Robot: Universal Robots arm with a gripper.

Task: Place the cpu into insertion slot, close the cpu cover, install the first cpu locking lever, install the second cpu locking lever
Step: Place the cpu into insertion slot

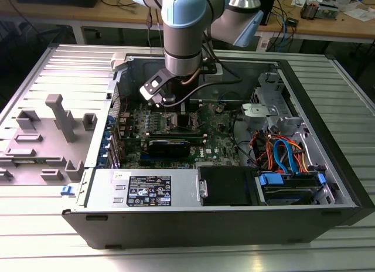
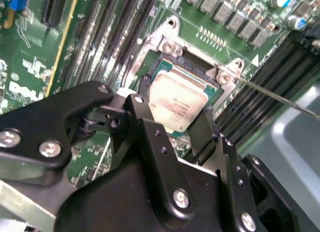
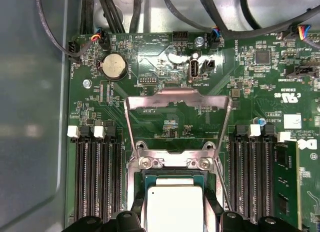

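An open computer case [image 1: 337, 190] lies on a slatted table [image 1: 35, 78], and the robot arm [image 1: 184, 26] reaches down into it over the green motherboard [image 1: 220, 137]. In the exterior view a silver power supply [image 1: 146, 190] lies along the case's near edge, with blue and orange cables [image 1: 284, 155] on that view's right.

The gripper [image 2: 171, 108] is narrowed onto the cpu [image 2: 177, 99], with 2 black fingers [image 2: 137, 104] pressing its opposite edges. The cpu sits level in the insertion slot [image 2: 195, 67], directly between the fingertips.

The first wrist view shows the cpu cover [image 3: 150, 96] swung open and standing up just behind the slot, with 2 banks of long black memory slots [image 3: 97, 182] flanking the socket, a coin battery [image 3: 112, 67] and black cables [image 3: 230, 22] beyond. The second wrist view shows a thin locking lever [image 2: 270, 94] angling away from the socket's corner, unlatched.
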